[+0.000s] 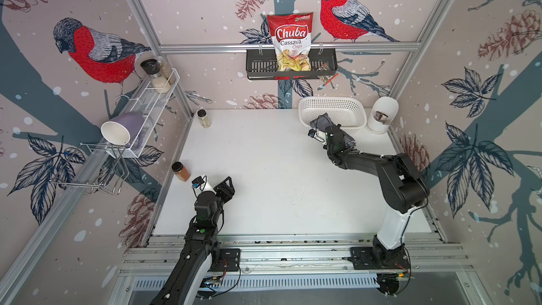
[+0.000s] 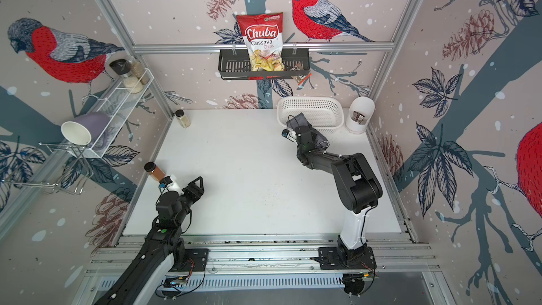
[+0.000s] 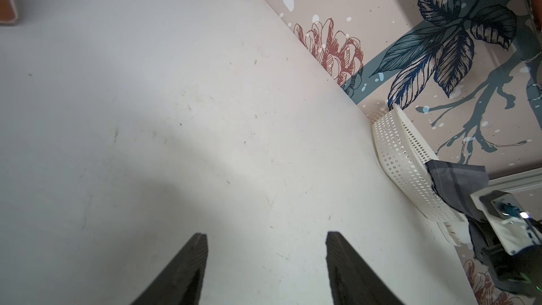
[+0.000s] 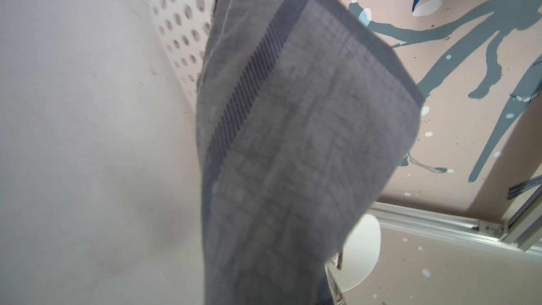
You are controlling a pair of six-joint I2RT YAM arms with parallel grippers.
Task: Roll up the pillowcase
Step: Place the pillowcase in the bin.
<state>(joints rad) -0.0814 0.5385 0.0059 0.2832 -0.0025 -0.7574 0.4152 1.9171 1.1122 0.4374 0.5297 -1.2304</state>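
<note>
Your right gripper (image 1: pixel 330 131) clenched the dark grey plaid cloth pillowcase (image 4: pixel 293 142) at the white perforated plastic basket's (image 1: pixel 334 106) rim; your left gripper (image 3: pixel 267 234) gaped, empty.

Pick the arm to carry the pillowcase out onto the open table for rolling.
Right, likely. The right gripper is shut on the pillowcase at the white basket. The left gripper stands open and empty over bare table, well apart from the cloth.

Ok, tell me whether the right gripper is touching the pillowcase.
Touching. In a top view the pillowcase drapes over the shut right gripper. The right wrist view shows the cloth hanging straight out from the jaws, though the fingertips themselves are hidden.
</note>
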